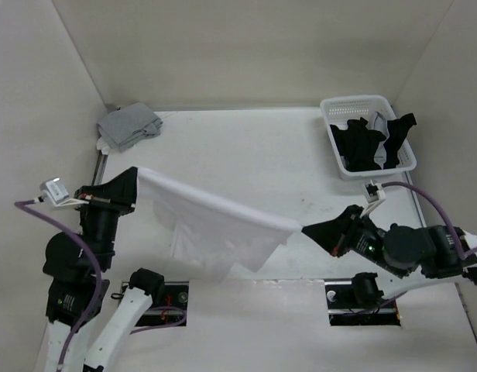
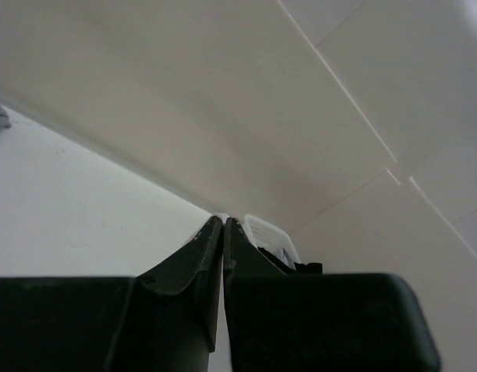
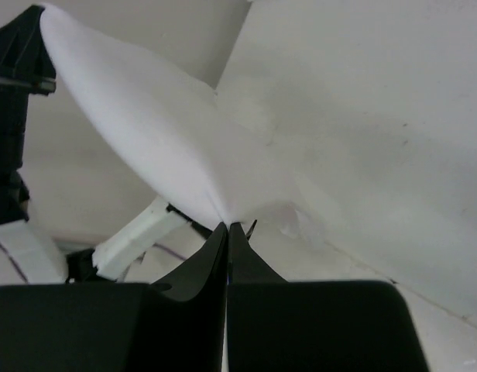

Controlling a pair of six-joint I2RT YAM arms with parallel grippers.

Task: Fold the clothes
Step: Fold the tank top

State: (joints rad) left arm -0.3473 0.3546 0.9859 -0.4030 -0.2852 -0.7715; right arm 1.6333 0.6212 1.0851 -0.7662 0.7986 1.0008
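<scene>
A white top (image 1: 215, 225) hangs stretched above the table between both grippers, its lower part drooping toward the near edge. My left gripper (image 1: 137, 177) is shut on the top's left corner. In the left wrist view only a sliver of white shows at the closed tips of that gripper (image 2: 224, 219). At the other end, my right gripper (image 1: 303, 229) is shut on the right corner. In the right wrist view the white top (image 3: 169, 132) fans out from the pinched tips of that gripper (image 3: 228, 225). More clothes: a folded grey top (image 1: 128, 125) at the back left, and black tops (image 1: 362, 143) in the basket.
A white slotted basket (image 1: 334, 108) stands at the back right, also seen past the left fingers as the basket (image 2: 265, 230). White walls enclose the table on three sides. The left arm (image 3: 14, 77) shows at the far left of the right wrist view.
</scene>
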